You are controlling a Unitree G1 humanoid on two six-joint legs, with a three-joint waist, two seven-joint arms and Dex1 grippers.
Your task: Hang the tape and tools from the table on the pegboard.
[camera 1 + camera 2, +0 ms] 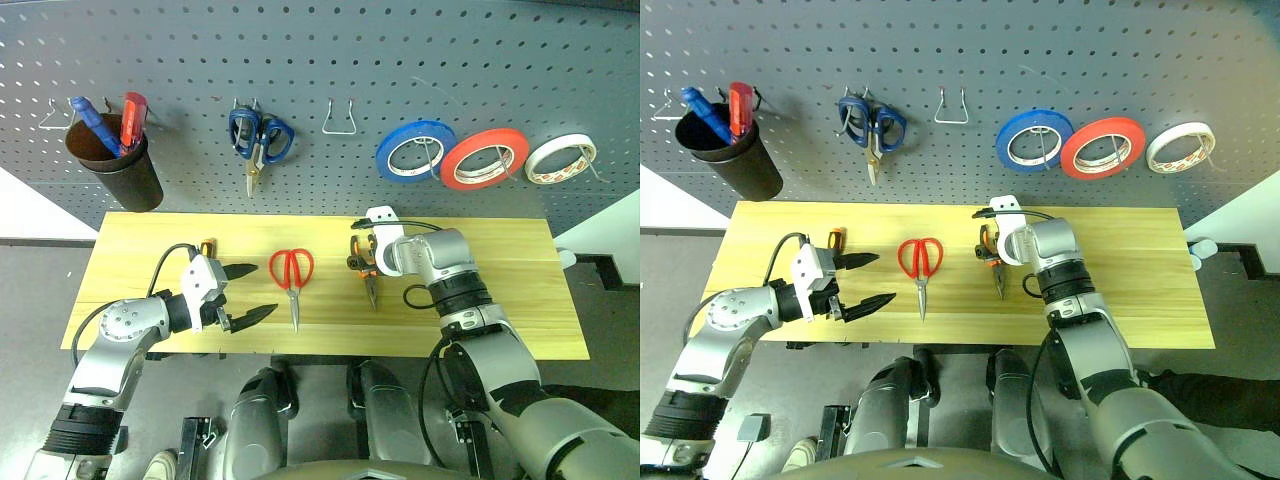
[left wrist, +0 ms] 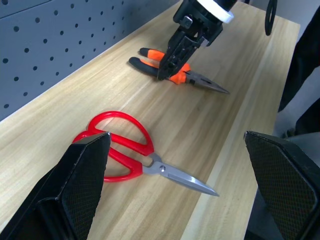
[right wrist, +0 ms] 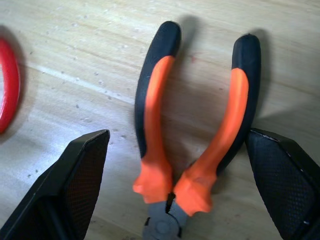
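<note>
The pliers (image 3: 200, 130) with orange-and-black handles lie on the wooden table (image 1: 500, 300). My right gripper (image 1: 362, 250) is open and points down over them, one finger on each side of the handles and the right one touching. The red-handled scissors (image 1: 292, 275) lie flat left of the pliers. My left gripper (image 1: 245, 295) is open and empty, level with the scissors and to their left. Just behind it, the orange end of the screwdriver (image 1: 208, 246) shows; the rest is hidden. The red tape (image 1: 485, 158) hangs on a hook of the pegboard (image 1: 330, 50).
On the pegboard hang a blue tape roll (image 1: 415, 150), a white tape roll (image 1: 560, 158), blue-handled scissors (image 1: 258, 140) and a black cup (image 1: 115, 165) holding blue and red tools. An empty wire hook (image 1: 339, 120) sits between the blue scissors and the blue roll.
</note>
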